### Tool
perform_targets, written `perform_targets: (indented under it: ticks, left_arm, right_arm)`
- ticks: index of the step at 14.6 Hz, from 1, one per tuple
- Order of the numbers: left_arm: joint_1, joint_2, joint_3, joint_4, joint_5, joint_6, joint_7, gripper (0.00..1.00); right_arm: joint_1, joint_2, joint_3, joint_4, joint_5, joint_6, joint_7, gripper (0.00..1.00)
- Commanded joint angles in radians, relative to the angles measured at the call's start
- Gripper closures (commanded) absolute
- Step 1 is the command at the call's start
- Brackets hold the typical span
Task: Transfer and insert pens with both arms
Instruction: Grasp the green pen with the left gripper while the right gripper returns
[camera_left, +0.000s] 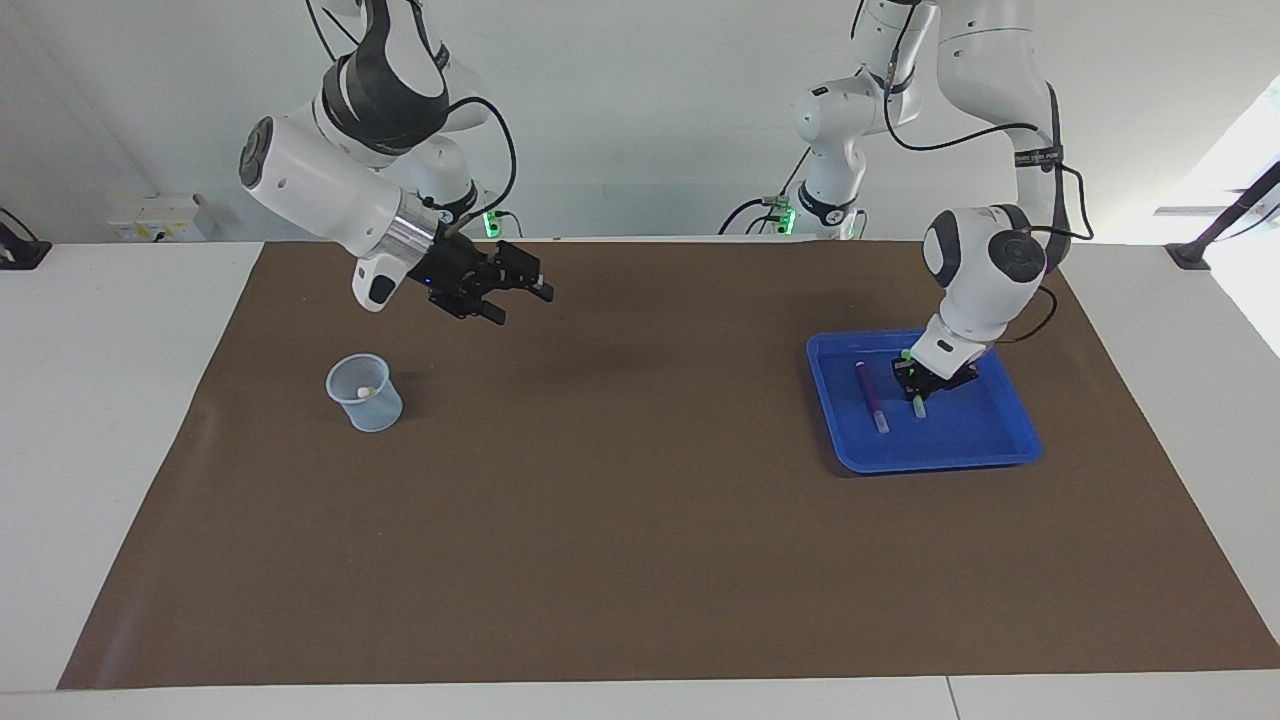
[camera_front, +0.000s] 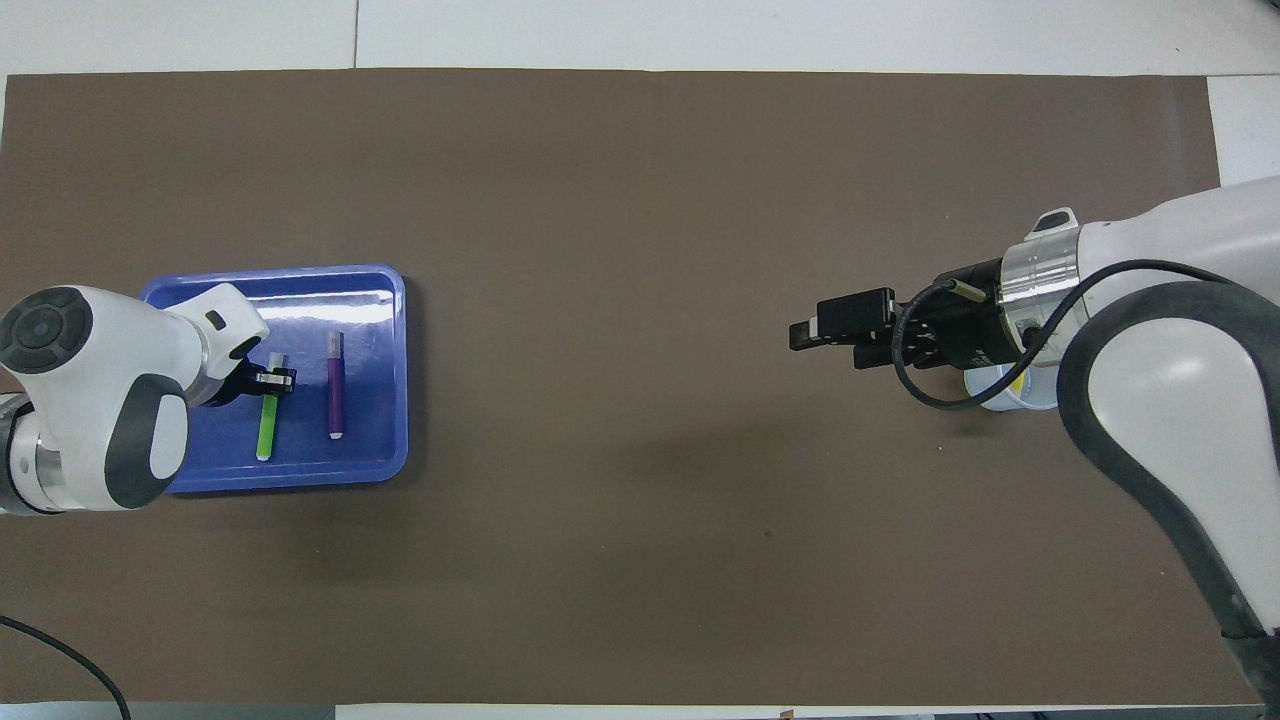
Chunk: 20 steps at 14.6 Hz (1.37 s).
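Note:
A blue tray (camera_left: 940, 462) (camera_front: 300, 272) lies toward the left arm's end of the table. In it are a purple pen (camera_left: 872, 395) (camera_front: 336, 385) and a bright green pen (camera_left: 917, 408) (camera_front: 265, 428), side by side. My left gripper (camera_left: 915, 385) (camera_front: 275, 380) is down in the tray, shut on the green pen near the end farther from the robots. A clear cup (camera_left: 365, 395) (camera_front: 1010, 398) stands toward the right arm's end and holds a yellow pen (camera_front: 1017, 380). My right gripper (camera_left: 518, 300) (camera_front: 810, 330) hangs open and empty over the bare mat.
A brown mat (camera_left: 640, 520) covers most of the white table. A thin black slanted rod (camera_left: 1230, 215) stands at the table's edge at the left arm's end. In the overhead view the right arm covers part of the cup.

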Motion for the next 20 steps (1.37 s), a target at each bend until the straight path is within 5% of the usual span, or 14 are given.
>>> perform_targets:
  ticks: [1,4,9,12,16,20]
  left_arm:
    - [0.012,0.01,-0.001,-0.006,0.018,0.012,-0.01,1.0]
    - [0.013,0.014,-0.001,0.041,0.017,-0.048,-0.01,1.0]
    - [0.003,0.033,-0.004,0.268,0.0,-0.366,-0.058,1.0]
    - [-0.017,0.028,-0.01,0.392,-0.108,-0.531,-0.189,1.0]
    - [-0.107,0.016,-0.015,0.529,-0.257,-0.692,-0.629,1.0]
    - [-0.203,-0.026,-0.02,0.538,-0.475,-0.688,-1.182,1.0]
  right_arm:
    - [0.01,-0.013,-0.002,-0.01,0.029,0.01,0.042,0.0]
    - [0.01,-0.019,-0.002,-0.011,0.051,0.01,0.043,0.0]
    - [0.016,-0.022,-0.002,-0.01,0.055,0.021,0.077,0.0]
    - [0.041,-0.022,0.003,-0.012,0.09,0.05,0.109,0.0]
    - [0.084,-0.02,0.003,-0.013,0.107,0.111,0.175,0.0]
    - [0.088,-0.02,0.003,-0.019,0.107,0.133,0.175,0.0]
